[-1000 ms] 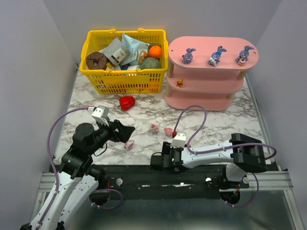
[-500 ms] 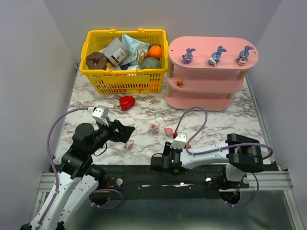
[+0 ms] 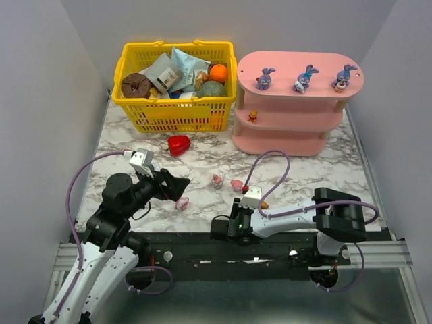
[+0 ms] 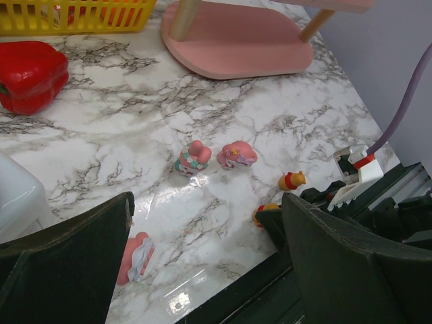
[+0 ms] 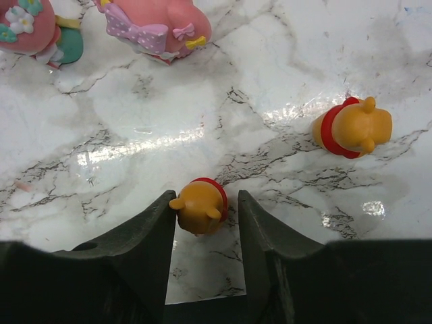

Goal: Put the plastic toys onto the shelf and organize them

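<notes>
My right gripper [image 5: 206, 197] stands low over the marble, open, with an orange bear toy [image 5: 201, 210] between its fingers. The left finger touches the bear's ear; a narrow gap shows on the right. A second orange bear [image 5: 352, 128] lies to the right, and two pink-white toys [image 5: 156, 23] [image 5: 30, 27] stand farther off. My left gripper [image 3: 177, 185] hovers wide open and holds nothing, with a pink toy [image 4: 137, 256] lying below it. The pink shelf [image 3: 290, 73] carries three purple-blue bunnies [image 3: 305, 79] on top and one orange bear [image 3: 253, 117] on the middle board.
A yellow basket [image 3: 175, 111] full of packets and toy food stands at the back left, beside the shelf. A red heart-shaped object [image 3: 179, 144] lies in front of it. The table's black front edge [image 4: 283, 270] runs just in front of the right gripper's fingers.
The right gripper's jaws have narrowed around the orange bear, and the right arm has shifted slightly left. The left arm has not moved.
</notes>
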Controlling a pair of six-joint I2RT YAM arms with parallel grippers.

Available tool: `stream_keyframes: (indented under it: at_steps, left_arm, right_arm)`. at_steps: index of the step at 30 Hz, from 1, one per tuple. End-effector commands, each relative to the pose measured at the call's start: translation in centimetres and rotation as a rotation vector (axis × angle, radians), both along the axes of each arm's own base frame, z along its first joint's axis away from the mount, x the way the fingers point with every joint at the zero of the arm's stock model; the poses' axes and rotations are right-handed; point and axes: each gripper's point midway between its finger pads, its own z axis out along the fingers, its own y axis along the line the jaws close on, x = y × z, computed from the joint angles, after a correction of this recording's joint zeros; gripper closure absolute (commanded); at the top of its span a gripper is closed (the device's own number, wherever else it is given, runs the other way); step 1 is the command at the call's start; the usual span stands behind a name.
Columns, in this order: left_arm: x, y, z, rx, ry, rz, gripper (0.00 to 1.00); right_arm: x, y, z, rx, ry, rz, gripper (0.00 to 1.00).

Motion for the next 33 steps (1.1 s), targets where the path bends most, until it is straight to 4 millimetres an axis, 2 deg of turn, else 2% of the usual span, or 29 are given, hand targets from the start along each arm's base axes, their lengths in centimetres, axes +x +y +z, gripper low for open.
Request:
stream_keyframes:
  at_steps: [1, 4, 5, 9, 13, 17, 22, 26, 28, 33]
  left_arm:
    - [-0.2, -0.2, -0.3, 0.005, -0.001, -0.016, 0.01]
    - [-0.2, -0.2, -0.3, 0.005, 0.001, -0.014, 0.01]
    - [-0.2, -0.2, -0.4, 0.005, 0.003, -0.014, 0.01]
    - [-0.2, -0.2, -0.3, 0.005, 0.001, -0.014, 0.01]
    - [-0.2, -0.2, -0.3, 0.005, 0.001, -0.014, 0.01]
    - [-0.2, -0.2, -0.3, 0.004, 0.002, -0.016, 0.01]
    - [-0.2, -0.2, -0.3, 0.004, -0.001, -0.018, 0.01]
    - [-0.2, -0.2, -0.3, 0.003, 0.000, -0.019, 0.01]
    - [-0.2, -0.2, -0.3, 0.004, -0.001, -0.019, 0.01]
    - [-0.1, -0.3, -0.4, 0.006, 0.005, -0.021, 0.01]
  right_arm:
    - [1.3, 1.0, 0.8, 0.027, -0.080, -0.007, 0.53]
    - [1.4, 1.1, 0.8, 0.026, -0.082, -0.003, 0.60]
    - [1.5, 0.9, 0.6, 0.019, -0.080, 0.000, 0.66]
    - [1.8, 0.7, 0.4, 0.025, -0.070, 0.009, 0.77]
    - [2.2, 0.2, 1.4, 0.033, -0.072, 0.014, 0.88]
    - [3.6, -1.2, 3.9, 0.005, -0.082, 0.039, 0.95]
    - [5.6, -3.1, 9.9, 0.021, -0.137, 0.084, 0.95]
    - [8.7, -5.5, 13.9, -0.028, -0.175, 0.138, 0.95]
    - [10.2, -5.9, 15.8, 0.005, -0.217, 0.140, 0.96]
    - [14.6, -7.8, 18.2, -0.040, -0.245, 0.173, 0.97]
